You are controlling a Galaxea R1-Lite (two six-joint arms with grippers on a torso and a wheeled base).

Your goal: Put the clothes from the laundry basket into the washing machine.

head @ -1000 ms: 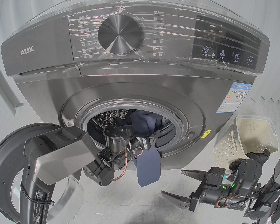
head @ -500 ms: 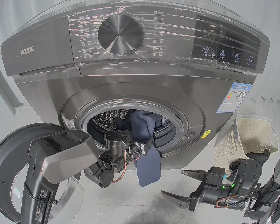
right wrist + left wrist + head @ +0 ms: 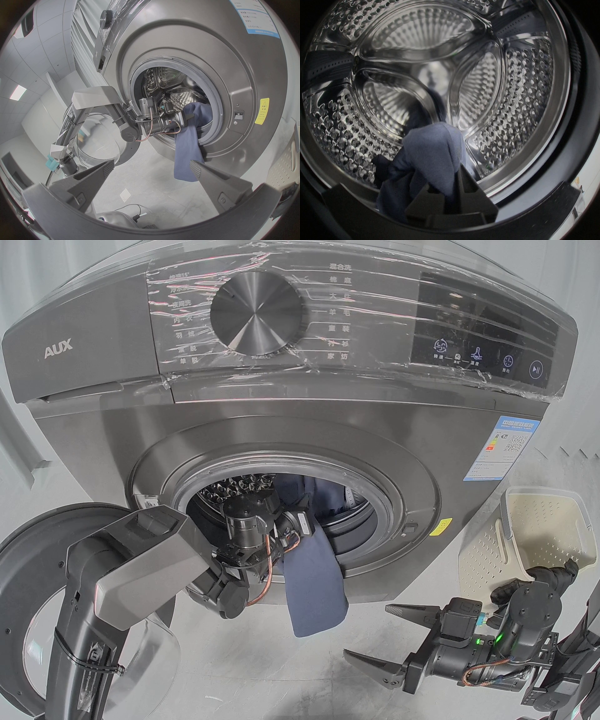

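Note:
A navy garment [image 3: 315, 590] hangs out of the washing machine's round opening [image 3: 400, 502], draped over the lower rim toward the floor. My left gripper [image 3: 305, 522] sits at the mouth of the drum, shut on the garment's upper part. In the left wrist view the cloth [image 3: 431, 150] bunches between the fingers [image 3: 470, 187] in front of the steel drum [image 3: 425, 31]. My right gripper [image 3: 369, 634] hangs open low at the right, near the floor, holding nothing. The right wrist view shows the hanging garment [image 3: 187, 147] beyond that open gripper [image 3: 150, 164].
The machine's door [image 3: 25, 590] stands swung open at the lower left, behind my left arm. A cream perforated laundry basket [image 3: 544, 521] stands on the floor right of the machine, close to my right arm. Bare grey floor [image 3: 269, 671] lies below the opening.
My left gripper has closed on the garment's upper part at the drum mouth. The right arm has stayed still.

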